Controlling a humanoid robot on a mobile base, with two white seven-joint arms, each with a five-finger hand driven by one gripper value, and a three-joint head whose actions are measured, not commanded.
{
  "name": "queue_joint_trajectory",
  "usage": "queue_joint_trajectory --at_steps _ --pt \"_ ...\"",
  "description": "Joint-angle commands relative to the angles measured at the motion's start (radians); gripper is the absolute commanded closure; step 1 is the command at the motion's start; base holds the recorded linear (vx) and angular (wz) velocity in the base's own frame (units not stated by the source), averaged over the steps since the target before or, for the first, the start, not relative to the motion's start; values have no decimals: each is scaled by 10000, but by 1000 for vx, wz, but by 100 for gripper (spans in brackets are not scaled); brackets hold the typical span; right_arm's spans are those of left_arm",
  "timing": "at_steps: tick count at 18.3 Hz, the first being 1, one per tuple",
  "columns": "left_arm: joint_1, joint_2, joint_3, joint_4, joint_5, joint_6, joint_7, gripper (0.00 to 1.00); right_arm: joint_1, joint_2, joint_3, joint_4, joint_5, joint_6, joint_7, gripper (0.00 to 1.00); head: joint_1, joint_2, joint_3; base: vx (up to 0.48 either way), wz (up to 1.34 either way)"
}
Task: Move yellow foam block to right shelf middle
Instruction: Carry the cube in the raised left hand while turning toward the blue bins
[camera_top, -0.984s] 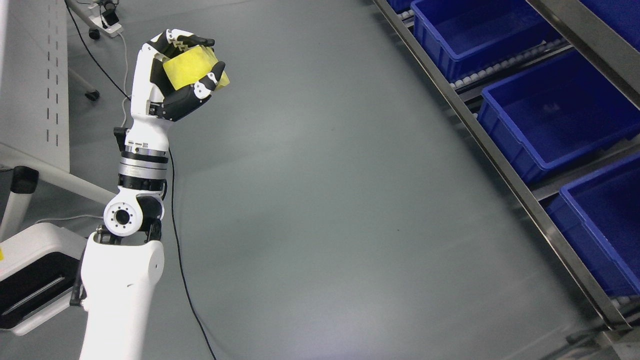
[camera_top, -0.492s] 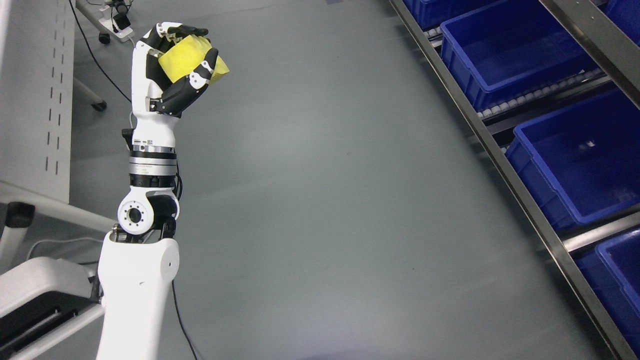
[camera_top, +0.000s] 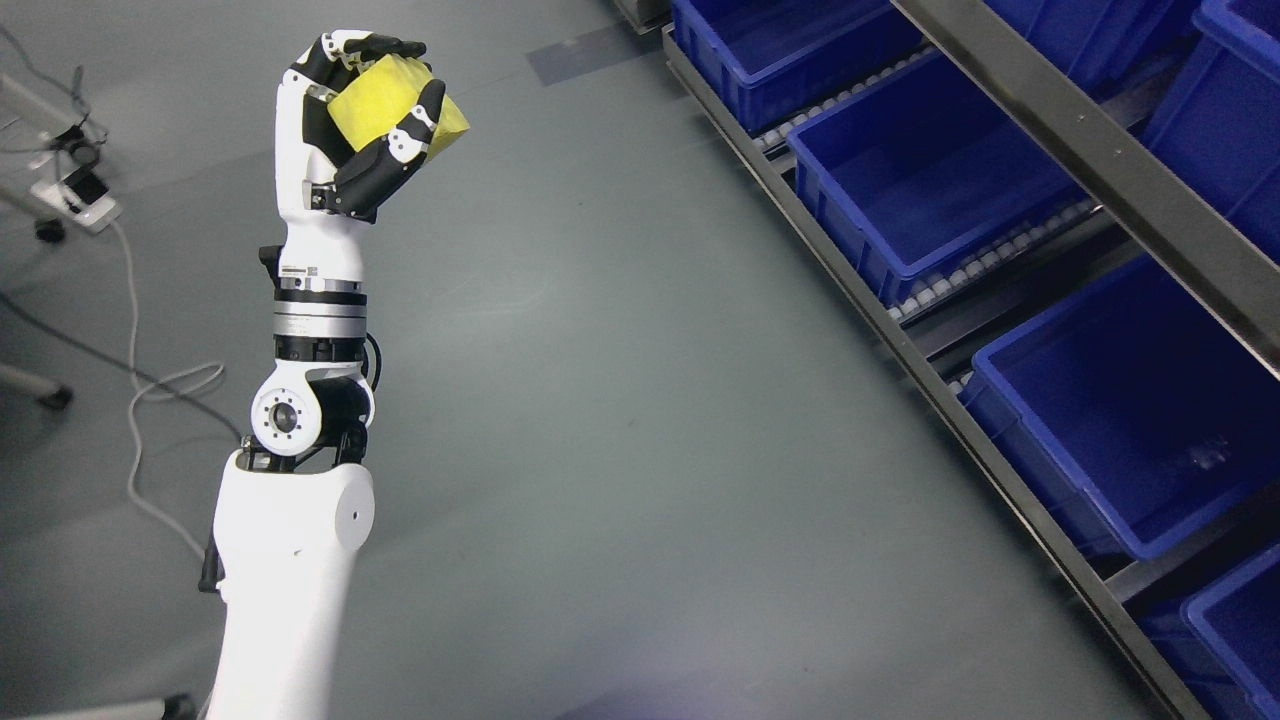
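— Where does the yellow foam block (camera_top: 398, 93) sit?

— High at the far left, held up in the left hand (camera_top: 355, 125), whose arm rises from the lower left edge. The black fingers (camera_top: 405, 140) curl around the block, the thumb across its near face and the others over its top.

— And the shelf (camera_top: 1090, 130)?

— It runs along the right side, well apart from the hand, with bare grey floor (camera_top: 640, 400) between them. Blue bins (camera_top: 1120, 420) sit in a row on its roller tracks, open and tilted toward the aisle.

— Anything else on the floor?

— A power strip (camera_top: 75, 190) at the far left, with a pale cable (camera_top: 135, 380) looping nearer.
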Motion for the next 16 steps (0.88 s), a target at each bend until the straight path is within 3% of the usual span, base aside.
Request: queue_joint_trajectory --at_steps 1,9,16 --pt "-377 15 -19 476 12 64 -11 99 17 -175 0 -175 31 5 -2 0 0 0 0 554 -433" --pt "-943 15 -3 767 -3 79 4 99 17 -175 0 -175 31 5 -2 0 0 0 0 600 -540" --pt "-1343 15 -34 891 -34 79 4 99 17 -175 0 -175 31 5 -2 0 0 0 0 388 -740"
